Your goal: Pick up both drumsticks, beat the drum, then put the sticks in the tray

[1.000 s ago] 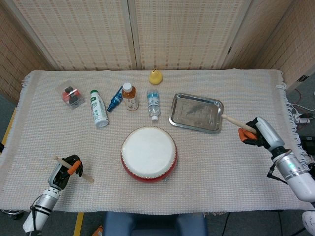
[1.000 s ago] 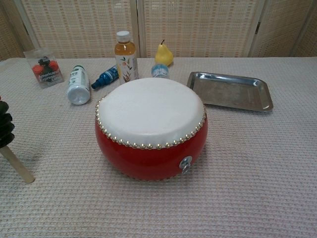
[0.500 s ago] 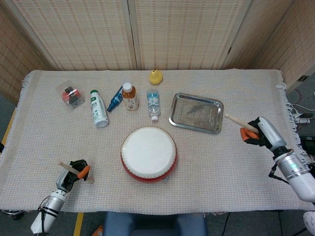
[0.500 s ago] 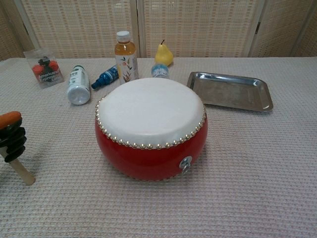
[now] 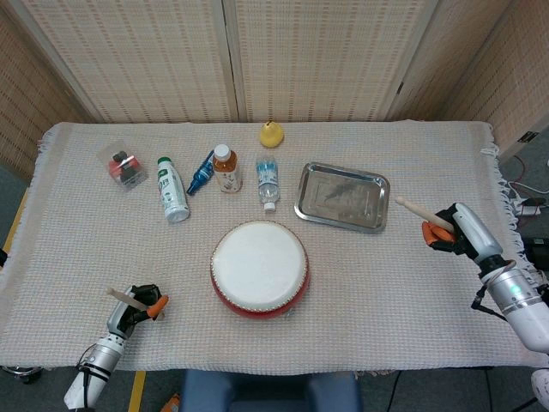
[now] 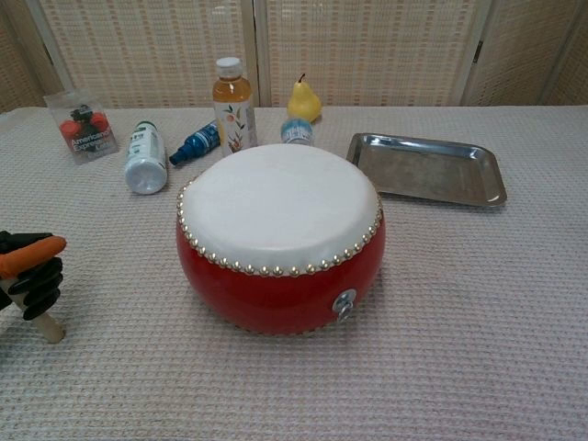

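A red drum (image 5: 259, 268) (image 6: 280, 234) with a white skin sits at the table's front middle. A steel tray (image 5: 342, 196) (image 6: 427, 168) lies behind it to the right. My left hand (image 5: 137, 309) (image 6: 29, 274) grips a wooden drumstick (image 5: 120, 295) (image 6: 44, 327) near the front left edge, well left of the drum. My right hand (image 5: 448, 233) holds the other drumstick (image 5: 413, 209) at the right, its tip pointing toward the tray's right rim. The right hand is outside the chest view.
Behind the drum stand a tea bottle (image 5: 226, 168), a lying white bottle (image 5: 171, 190), a small water bottle (image 5: 268, 179), a blue bottle (image 5: 201, 173), a yellow pear (image 5: 271, 134) and a clear box (image 5: 122, 165). A woven cloth (image 5: 386, 300) covers the table.
My left hand has drawn back toward the front edge and shifted right with its stick. My right hand has eased slightly right, away from the tray.
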Tool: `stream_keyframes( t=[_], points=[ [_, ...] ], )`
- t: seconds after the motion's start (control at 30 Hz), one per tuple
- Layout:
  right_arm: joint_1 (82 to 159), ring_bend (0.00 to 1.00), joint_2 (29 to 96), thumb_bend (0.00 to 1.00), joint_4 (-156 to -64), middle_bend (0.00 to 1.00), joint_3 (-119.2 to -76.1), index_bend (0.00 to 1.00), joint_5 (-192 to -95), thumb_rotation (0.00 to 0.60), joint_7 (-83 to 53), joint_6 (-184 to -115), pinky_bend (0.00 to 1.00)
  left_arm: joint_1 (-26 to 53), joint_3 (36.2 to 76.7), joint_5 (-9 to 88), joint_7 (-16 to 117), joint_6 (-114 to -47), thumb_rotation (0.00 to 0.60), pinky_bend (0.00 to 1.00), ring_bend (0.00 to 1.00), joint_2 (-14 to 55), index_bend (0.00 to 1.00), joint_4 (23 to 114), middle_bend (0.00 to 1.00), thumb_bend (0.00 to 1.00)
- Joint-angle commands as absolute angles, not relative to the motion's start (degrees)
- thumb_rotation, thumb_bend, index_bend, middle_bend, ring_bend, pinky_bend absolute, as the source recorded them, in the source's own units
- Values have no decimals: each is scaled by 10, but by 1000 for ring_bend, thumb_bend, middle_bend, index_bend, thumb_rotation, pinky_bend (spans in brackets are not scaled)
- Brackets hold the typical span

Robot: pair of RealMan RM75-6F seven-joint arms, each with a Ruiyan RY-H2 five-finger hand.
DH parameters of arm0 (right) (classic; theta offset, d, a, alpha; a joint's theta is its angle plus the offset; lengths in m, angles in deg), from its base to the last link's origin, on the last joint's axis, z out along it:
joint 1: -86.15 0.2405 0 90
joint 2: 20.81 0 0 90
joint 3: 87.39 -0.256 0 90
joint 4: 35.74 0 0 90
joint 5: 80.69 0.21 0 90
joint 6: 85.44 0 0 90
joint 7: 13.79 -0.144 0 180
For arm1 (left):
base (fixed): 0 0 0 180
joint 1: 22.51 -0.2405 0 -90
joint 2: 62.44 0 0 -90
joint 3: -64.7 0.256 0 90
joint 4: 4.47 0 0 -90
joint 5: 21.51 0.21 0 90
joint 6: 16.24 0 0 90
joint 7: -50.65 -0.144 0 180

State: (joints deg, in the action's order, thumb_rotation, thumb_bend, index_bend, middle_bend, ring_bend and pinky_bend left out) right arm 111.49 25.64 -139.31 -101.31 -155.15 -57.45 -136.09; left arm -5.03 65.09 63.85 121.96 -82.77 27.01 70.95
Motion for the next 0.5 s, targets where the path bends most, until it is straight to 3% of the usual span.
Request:
stream_keyframes(
  t=[0.03, 0.5],
  points=[
    [1115, 1000, 256, 784, -1393, 1000, -1013, 1000, -1552, 600, -575, -1361, 1000, -51, 651, 637, 1213, -826, 485, 795, 765, 276, 765, 704, 868, 297],
    [1117, 1000, 260, 784, -1390, 1000, -1012, 1000, -1548, 600, -575, -1360, 1000, -54, 651, 633, 1200, -818, 542, 858, 802, 298, 811, 686, 908, 311]
  ],
)
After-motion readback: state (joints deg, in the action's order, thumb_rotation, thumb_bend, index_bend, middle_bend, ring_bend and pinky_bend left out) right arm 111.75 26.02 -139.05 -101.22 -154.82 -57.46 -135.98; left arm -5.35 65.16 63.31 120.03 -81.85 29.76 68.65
